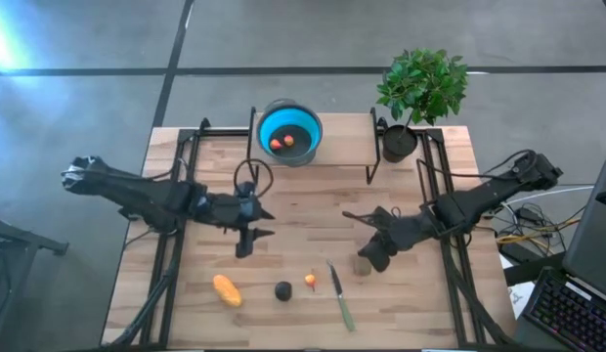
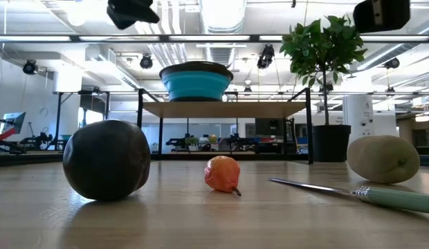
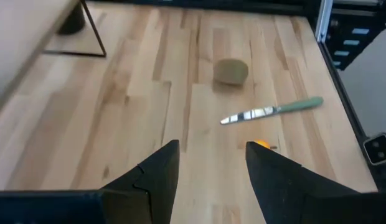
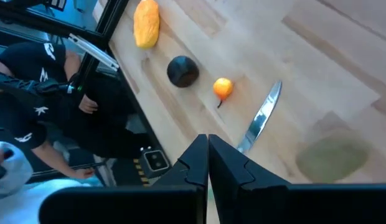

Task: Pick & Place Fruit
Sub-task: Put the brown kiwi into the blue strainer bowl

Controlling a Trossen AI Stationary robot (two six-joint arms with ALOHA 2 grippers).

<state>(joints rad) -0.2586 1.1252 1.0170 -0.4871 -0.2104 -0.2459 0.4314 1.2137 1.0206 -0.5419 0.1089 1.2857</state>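
On the table's near part lie the elongated orange-yellow fruit (image 1: 226, 289), the black round fruit (image 1: 283, 289), a tiny orange fruit (image 1: 311, 281) and the olive-brown oval fruit (image 1: 361, 265). Two tiny red-orange pieces (image 1: 280, 143) sit in the blue bowl (image 1: 303, 121). My left gripper (image 1: 252, 235) hovers open above the table's middle; its wrist view shows the open fingers (image 3: 211, 168) with bare wood between them. My right gripper (image 1: 369, 254) is shut (image 4: 208, 155), raised above the table just beside the olive-brown fruit (image 4: 333, 155), which rests free on the wood (image 2: 384, 159).
A green-handled knife (image 1: 339, 293) lies between the tiny orange fruit and the olive-brown fruit. The bowl stands on a raised shelf (image 2: 221, 108) at the far edge, with a potted plant (image 1: 420, 93) to its right. People (image 4: 37, 93) stand beyond the near edge.
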